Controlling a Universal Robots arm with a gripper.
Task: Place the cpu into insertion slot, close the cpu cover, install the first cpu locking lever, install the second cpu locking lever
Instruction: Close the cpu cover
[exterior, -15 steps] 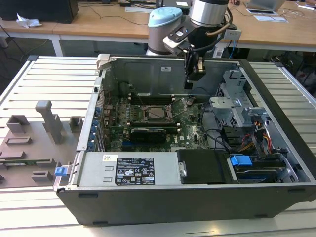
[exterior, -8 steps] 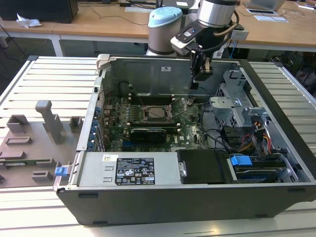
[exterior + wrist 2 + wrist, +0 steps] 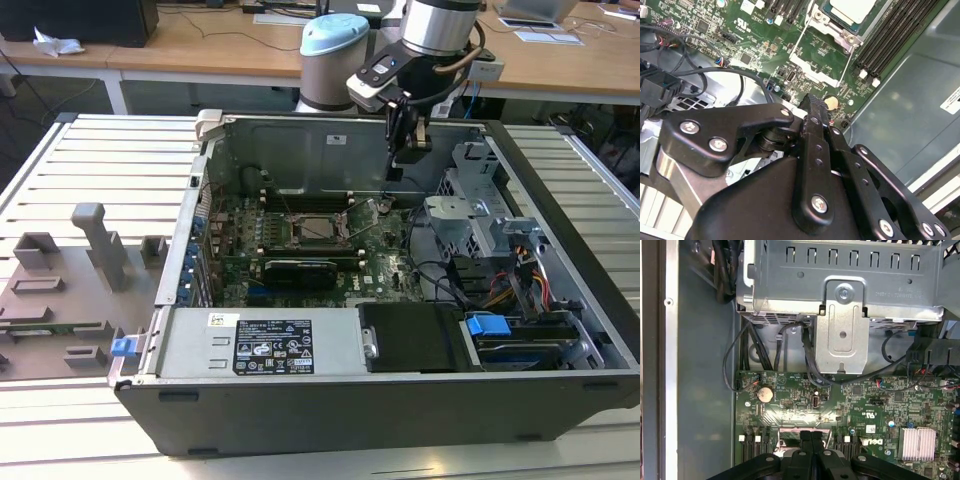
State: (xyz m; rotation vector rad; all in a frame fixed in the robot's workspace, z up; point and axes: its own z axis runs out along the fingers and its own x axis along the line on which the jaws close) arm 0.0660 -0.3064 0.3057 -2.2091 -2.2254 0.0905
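Claw [image 3: 400, 150]: fingers pressed together, nothing between them. It hangs over the green board [image 3: 235, 250], near the case's back wall [image 3: 300, 150].
Cpu [image 3: 318, 228]: lies in the insertion slot [image 3: 290, 228] — cpu cover [image 3: 805, 65] open beside it.
Counter [image 3: 90, 150]: grey slatted metal — wooden desks [image 3: 200, 45] behind.

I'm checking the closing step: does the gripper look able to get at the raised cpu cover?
Probably yes: the gripper, shut, hangs above the board close beside the cover, and nothing stands between them.
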